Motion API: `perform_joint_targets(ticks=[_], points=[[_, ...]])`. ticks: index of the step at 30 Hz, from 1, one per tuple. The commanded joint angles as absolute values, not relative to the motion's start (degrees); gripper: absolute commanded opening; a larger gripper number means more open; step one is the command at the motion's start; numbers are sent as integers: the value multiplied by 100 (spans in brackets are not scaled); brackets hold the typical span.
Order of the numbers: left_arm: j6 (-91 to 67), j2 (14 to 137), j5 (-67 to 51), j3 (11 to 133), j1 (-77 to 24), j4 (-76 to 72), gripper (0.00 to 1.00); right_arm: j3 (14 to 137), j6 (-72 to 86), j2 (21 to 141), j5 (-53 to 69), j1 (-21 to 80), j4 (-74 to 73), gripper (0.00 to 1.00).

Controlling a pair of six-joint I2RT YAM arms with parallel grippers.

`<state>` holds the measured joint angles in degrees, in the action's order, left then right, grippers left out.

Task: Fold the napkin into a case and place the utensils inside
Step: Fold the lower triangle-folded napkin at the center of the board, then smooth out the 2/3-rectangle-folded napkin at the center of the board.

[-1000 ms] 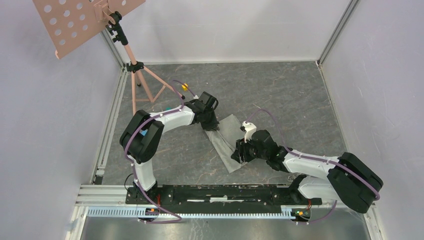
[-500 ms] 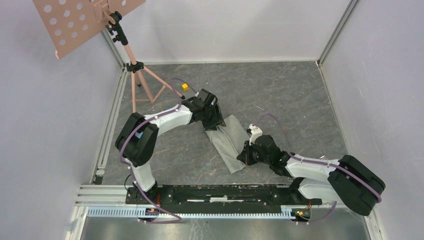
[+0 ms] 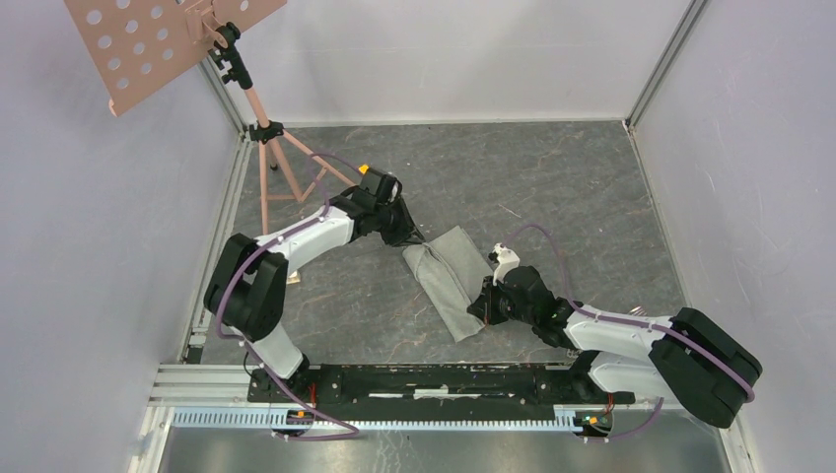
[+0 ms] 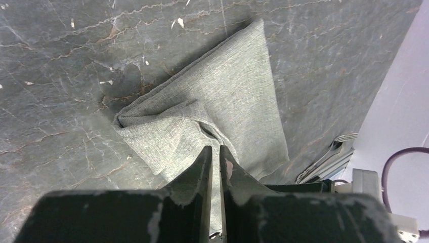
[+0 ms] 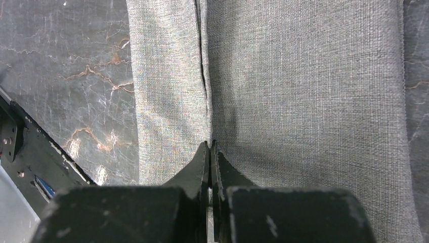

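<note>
The napkin (image 3: 449, 281) lies on the floor as a long, narrow, grey-green folded strip running diagonally. In the left wrist view the napkin (image 4: 227, 101) shows a rumpled layered end just beyond my left gripper (image 4: 216, 148), whose jaws are shut to a thin slit with nothing between them. From above, the left gripper (image 3: 407, 235) hovers at the strip's far-left corner. My right gripper (image 5: 210, 144) is shut, its tips over the seam of the napkin (image 5: 303, 76). From above, the right gripper (image 3: 481, 301) sits at the strip's near-right edge. The utensils (image 4: 331, 152), fork tines showing, lie right of the napkin.
A peach music stand (image 3: 264, 128) stands at the back left corner. A small yellow cube (image 3: 365, 169) lies behind the left wrist. White walls enclose the dark marbled floor (image 3: 552, 187). The black base rail (image 3: 434, 379) runs along the near edge.
The left gripper let go of the napkin's far end, drew back up and left, then closed again. The right gripper shut at the napkin's near-right edge.
</note>
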<state>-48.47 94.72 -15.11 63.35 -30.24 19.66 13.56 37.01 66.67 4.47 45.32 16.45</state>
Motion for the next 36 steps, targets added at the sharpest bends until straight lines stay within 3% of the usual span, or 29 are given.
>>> perform_joint_targets(ticks=[1, 14, 20, 24, 27, 30, 36], points=[[-4704, 9750, -1713, 6353, -3050, 1698, 15, 1343, 3764, 6569, 331, 4529, 1764, 0], [-4888, 10627, -2155, 6529, -3051, 1027, 10, 1299, 3901, 6673, 405, 4535, 1896, 1], [-4887, 10974, -2161, 6627, -3043, 880, 8, 1608, 3303, 6528, 361, 4551, 1252, 12], [-4887, 10977, -2219, 6628, -3044, 851, 8, 2219, 2632, 6516, 35, 4553, 414, 34], [-4847, 10949, -2241, 6619, -3034, 874, 8, 2743, 2220, 6770, -90, 4553, 163, 45], [-4825, 10953, -2269, 6584, -3010, 869, 8, 3361, 2012, 7332, 404, 4545, 291, 50], [-4830, 11026, -2300, 6531, -2981, 849, 7, 4164, 2159, 8594, 1832, 4448, 1519, 49]])
